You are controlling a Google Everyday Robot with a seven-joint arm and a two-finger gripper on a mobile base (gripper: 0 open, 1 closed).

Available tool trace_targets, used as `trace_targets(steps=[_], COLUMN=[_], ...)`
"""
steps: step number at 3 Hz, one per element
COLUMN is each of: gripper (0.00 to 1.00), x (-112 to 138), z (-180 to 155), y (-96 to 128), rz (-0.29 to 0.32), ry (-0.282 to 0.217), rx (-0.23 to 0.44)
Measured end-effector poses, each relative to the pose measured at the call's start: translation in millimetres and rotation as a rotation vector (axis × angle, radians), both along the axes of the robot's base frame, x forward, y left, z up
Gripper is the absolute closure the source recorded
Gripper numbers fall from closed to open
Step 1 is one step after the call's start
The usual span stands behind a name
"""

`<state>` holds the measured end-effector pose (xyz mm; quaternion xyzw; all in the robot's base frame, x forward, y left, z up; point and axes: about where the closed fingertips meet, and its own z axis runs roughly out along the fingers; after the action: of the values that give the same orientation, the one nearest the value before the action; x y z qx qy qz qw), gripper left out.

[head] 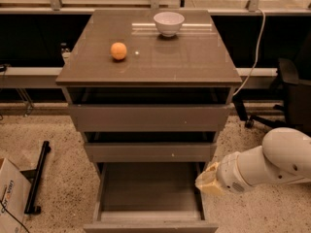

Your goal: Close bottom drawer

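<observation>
The bottom drawer [150,191] is pulled far out of the taupe cabinet [150,57]. Its deep grey tray is empty and its front edge [150,225] sits at the bottom of the view. The two drawers above it, the top one [148,118] and the middle one [149,152], stand out only slightly. My gripper [208,181] is the tan end of the white arm [272,164]. It sits at the drawer's right side wall, level with the tray's middle, and comes in from the right.
An orange ball [118,51] and a white bowl [168,23] sit on the cabinet top. A cardboard box [9,198] and a black bar [38,176] lie on the speckled floor at left. An office chair [291,91] and a white cable [255,52] are at right.
</observation>
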<state>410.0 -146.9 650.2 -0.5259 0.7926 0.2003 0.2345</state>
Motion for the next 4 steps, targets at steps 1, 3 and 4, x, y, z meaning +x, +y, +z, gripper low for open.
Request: trace_targets(steps=[1,3,4], gripper=[1.0,1.0,1.0], x=[4,5,6], z=[-35,-91,-133], y=[-4,-4,-2], rz=[-0.022,-0.025,-0.017], ry=[0.048,0.161,0.251], rx=[0.069,0.12,0.128])
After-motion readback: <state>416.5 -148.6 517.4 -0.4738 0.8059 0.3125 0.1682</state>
